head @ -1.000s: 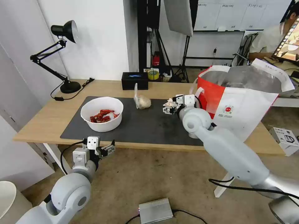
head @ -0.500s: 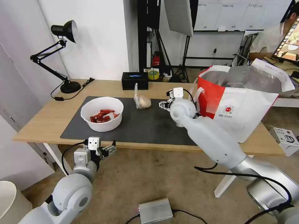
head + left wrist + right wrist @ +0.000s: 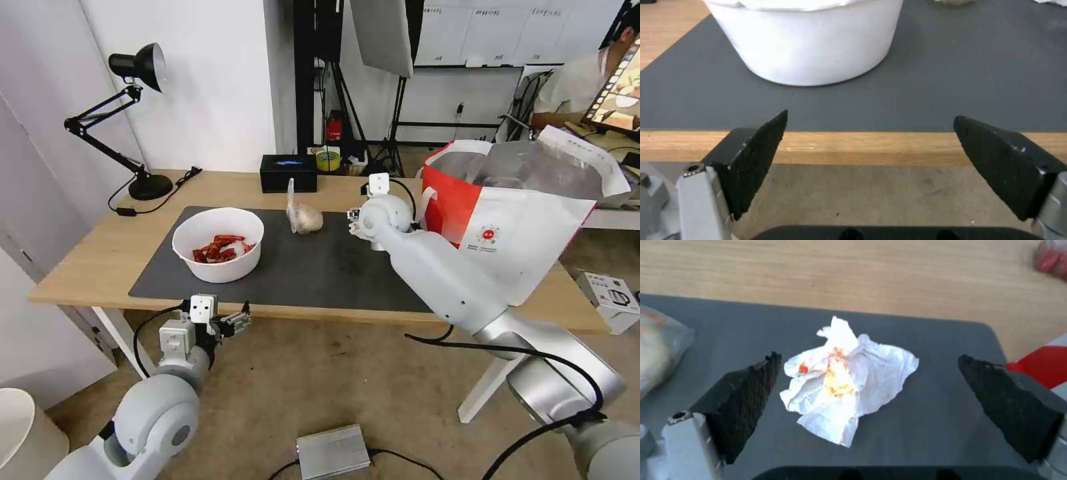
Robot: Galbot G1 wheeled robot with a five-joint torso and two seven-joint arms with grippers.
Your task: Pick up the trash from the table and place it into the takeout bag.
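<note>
The right gripper (image 3: 867, 390), jaws wide apart, hovers over the crumpled tissue (image 3: 849, 388) on the mat's far right, beside the bag (image 3: 527, 207). Next: descend, close. The left gripper (image 3: 869, 146) waits, jaws apart, off the table's near edge.

The long light-wood bench (image 3: 100, 257) carries a dark grey rectangular mat (image 3: 300, 270), with a black desk lamp (image 3: 137, 120) and a black tissue box (image 3: 288, 173) behind that mat.

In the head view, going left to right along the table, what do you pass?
Desk lamp → white bowl with red scraps → knotted clear bag → right claw over the crumpled tissue → takeout bag.
</note>
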